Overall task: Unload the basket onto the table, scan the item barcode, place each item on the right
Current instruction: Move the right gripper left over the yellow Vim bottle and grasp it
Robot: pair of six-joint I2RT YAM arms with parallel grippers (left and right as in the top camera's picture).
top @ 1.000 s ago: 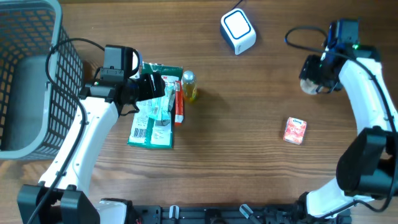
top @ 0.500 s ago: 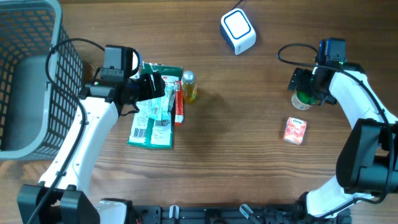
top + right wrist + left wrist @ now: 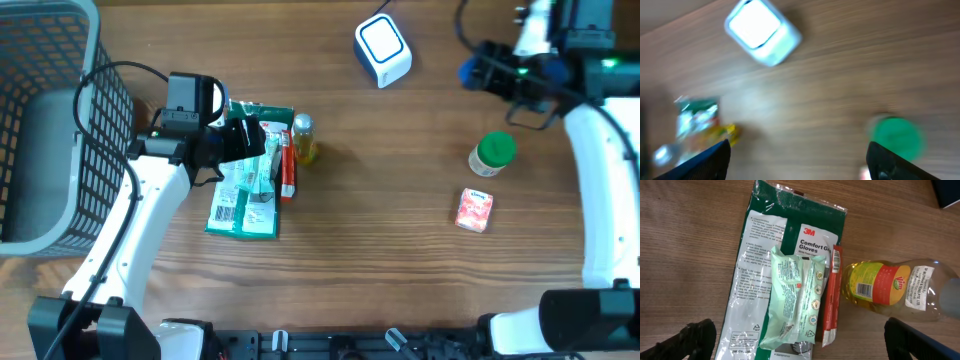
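Wooden table (image 3: 380, 280): basket (image 3: 105, 110), scanner (image 3: 383, 48), jar (image 3: 493, 153), pink packet (image 3: 475, 210), gloves pack (image 3: 240, 205), bottle (image 3: 304, 138).

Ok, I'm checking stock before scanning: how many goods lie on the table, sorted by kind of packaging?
Flat packets: 3 (dark green plastic gloves pack, pale green wipes pack, thin red sachet)
Bottles: 1 (clear plastic bottle of yellow liquid)
Jars: 1 (round green-lidded jar)
Cartons: 1 (small pink carton)
Total: 6

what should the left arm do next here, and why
Probably lower the left gripper onto the pale green pack. Its fingers hang open either side of that pack, which lies on top of the gloves packet, holding nothing. The right gripper is open and empty too, away from the green-lidded jar, so nothing is headed for the scanner.
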